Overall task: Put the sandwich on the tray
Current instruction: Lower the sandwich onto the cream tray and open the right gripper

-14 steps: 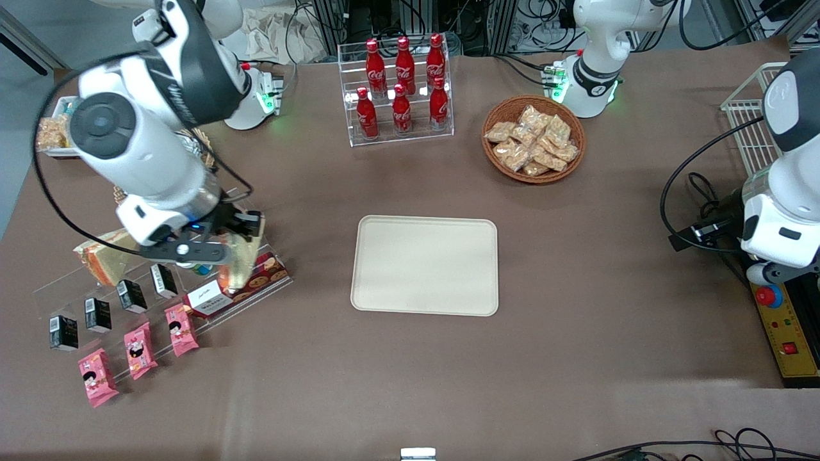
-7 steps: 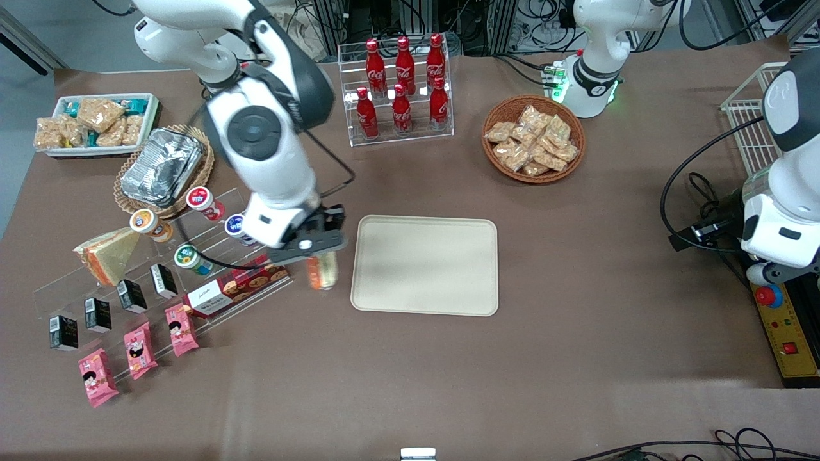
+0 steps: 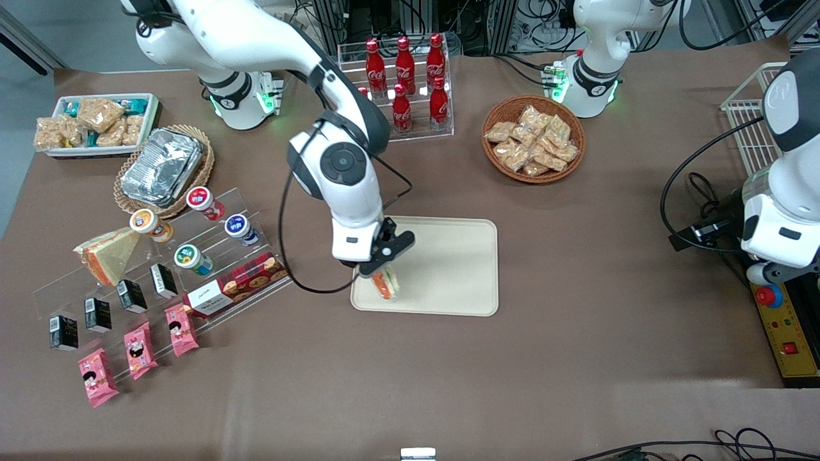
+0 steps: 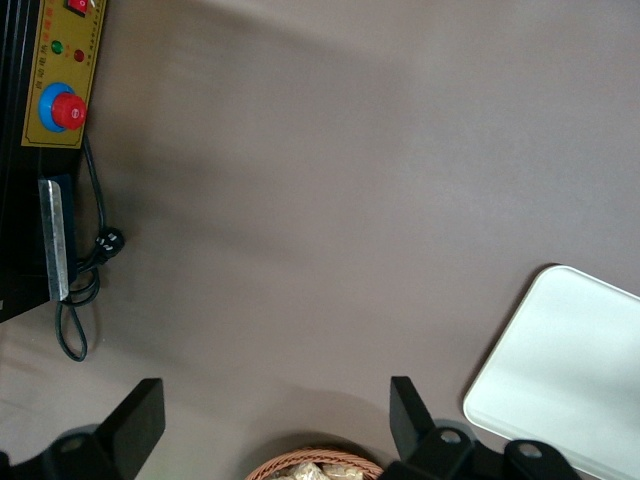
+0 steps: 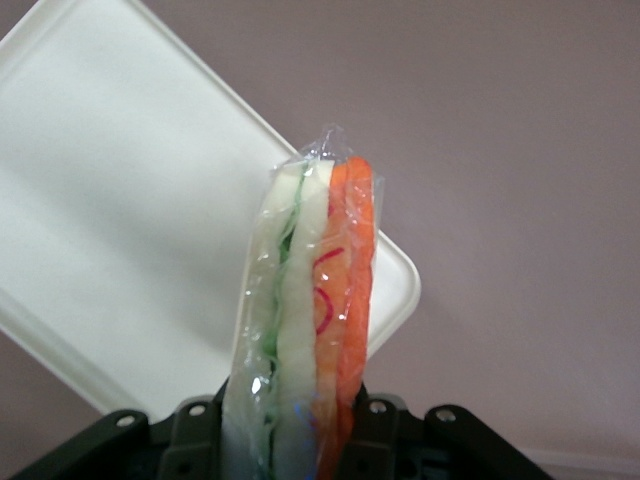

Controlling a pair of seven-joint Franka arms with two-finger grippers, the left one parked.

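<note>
My right gripper (image 3: 383,272) is shut on the clear-wrapped sandwich (image 3: 386,283), which hangs edge-down over the near corner of the cream-beige tray (image 3: 448,256) at the working arm's end. In the right wrist view the sandwich (image 5: 310,300) stands between the jaws, showing green, white and orange layers, with the tray (image 5: 120,230) beneath it. I cannot tell whether the sandwich touches the tray.
A second pale wedge (image 3: 106,253) lies on the clear stepped display (image 3: 160,269) with cups, small cartons and a cookie box. A foil container in a basket (image 3: 163,169), a white snack bin (image 3: 96,121), a cola bottle rack (image 3: 400,89) and a snack basket (image 3: 533,137) stand around.
My right arm has swung from the stepped display toward the tray, carrying the sandwich. It now hangs over the tray's corner instead of above the display shelves.
</note>
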